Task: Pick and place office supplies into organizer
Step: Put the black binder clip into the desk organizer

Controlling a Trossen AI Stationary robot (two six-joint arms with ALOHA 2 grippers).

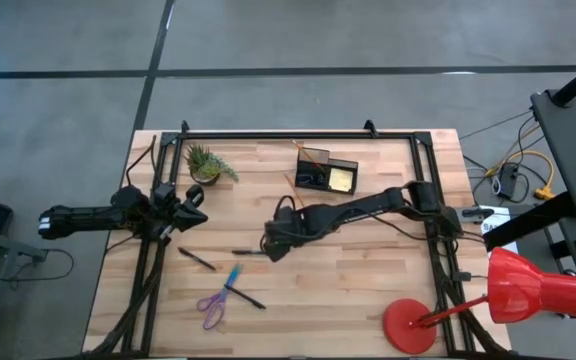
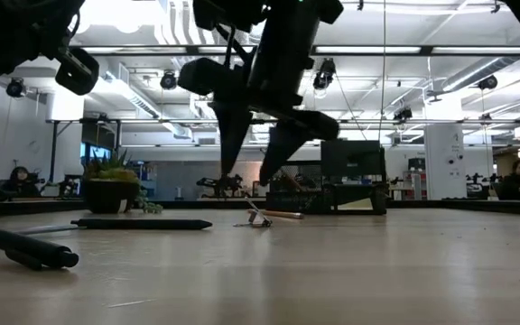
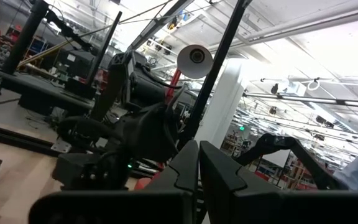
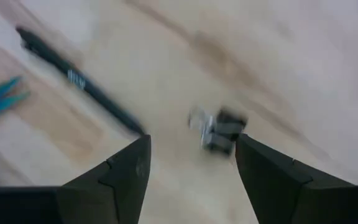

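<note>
We see two arms of matte black, each built of rounded, bulky joint housings linked by slimmer tubular segments, with thin black cables looping along them and trailing off toward the dark frame rails at the table's sides. The right gripper [image 4: 191, 168] ends in two broad, flat-faced black fingers [image 4: 126, 171] with angular, faceted edges that taper toward blunt tips, and from table height they read as two long dark wedges under a blocky wrist. The left gripper [image 3: 197, 165] has the same black faceted fingers, their inner faces meeting along a straight seam.
</note>
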